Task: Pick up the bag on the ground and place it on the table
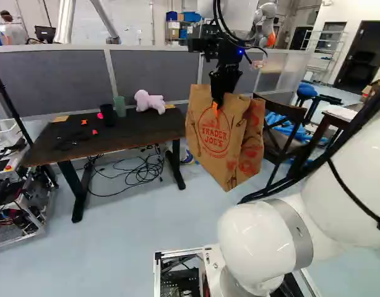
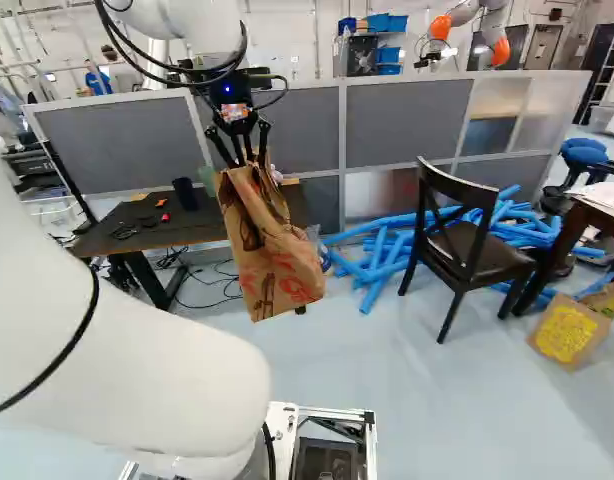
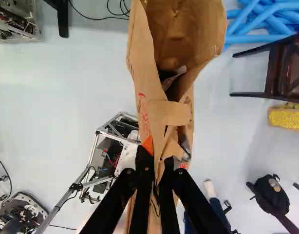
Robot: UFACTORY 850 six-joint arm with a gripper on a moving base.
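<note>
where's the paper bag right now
In the left base view, the bag hangs from the gripper, with the table to its left and the chair to its right.

White arm [image 2: 147, 360] stretched ahead; wrist [image 2: 233, 92] high; jaws pointing down, pinched nearly together.

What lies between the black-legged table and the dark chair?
In the right base view, the paper bag, hanging from the gripper, and, beyond it, blue tubes.

A robotics lab: another robot [image 2: 477, 30], grey partitions [image 2: 402, 120], cables [image 1: 137, 172].
</note>
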